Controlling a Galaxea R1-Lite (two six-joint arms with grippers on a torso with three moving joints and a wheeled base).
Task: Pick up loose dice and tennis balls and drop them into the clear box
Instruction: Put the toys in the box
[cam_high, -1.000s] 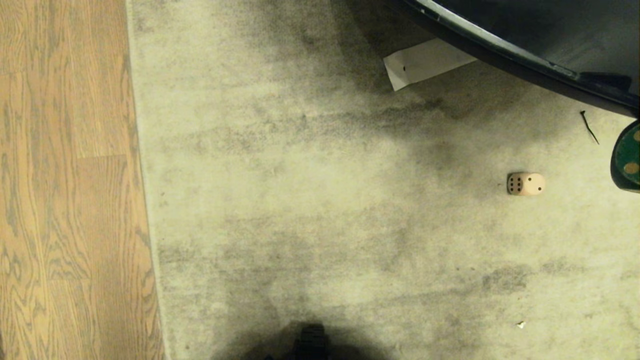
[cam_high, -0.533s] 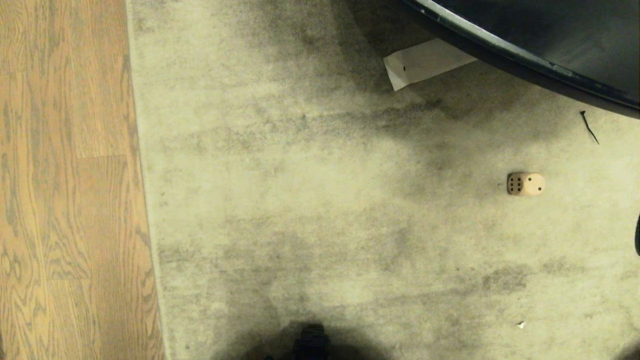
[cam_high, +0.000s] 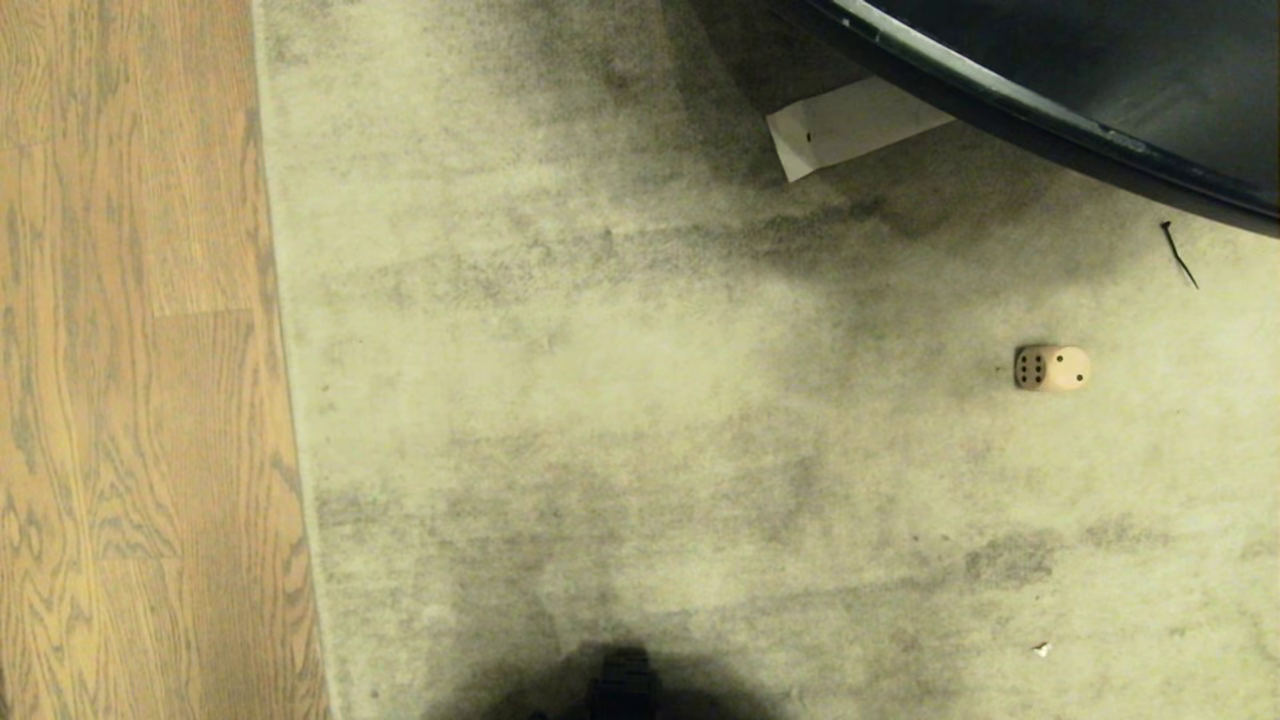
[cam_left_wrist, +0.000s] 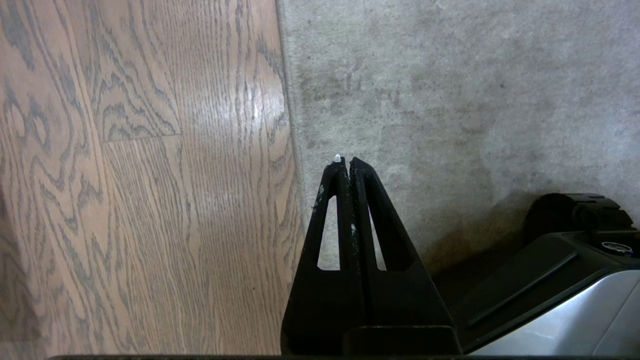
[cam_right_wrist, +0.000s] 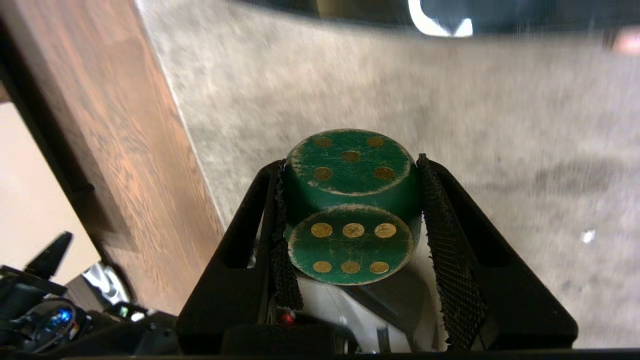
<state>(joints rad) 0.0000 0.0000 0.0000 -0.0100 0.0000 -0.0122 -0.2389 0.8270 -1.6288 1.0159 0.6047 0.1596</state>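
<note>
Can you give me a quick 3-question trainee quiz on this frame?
1. True or false: the right gripper is shut on the dark green die.
2. Multiple choice: the cream die lies on A) the wood floor, B) the carpet, C) the white paper.
3. Fill in: the left gripper hangs over the seam between the wood floor and the carpet, with its fingers ____.

Key: 1 true; both padded fingers press its sides. 2 B; it sits alone on the carpet, apart from the white paper and the thin black strip. 3 shut; nothing is held.
</note>
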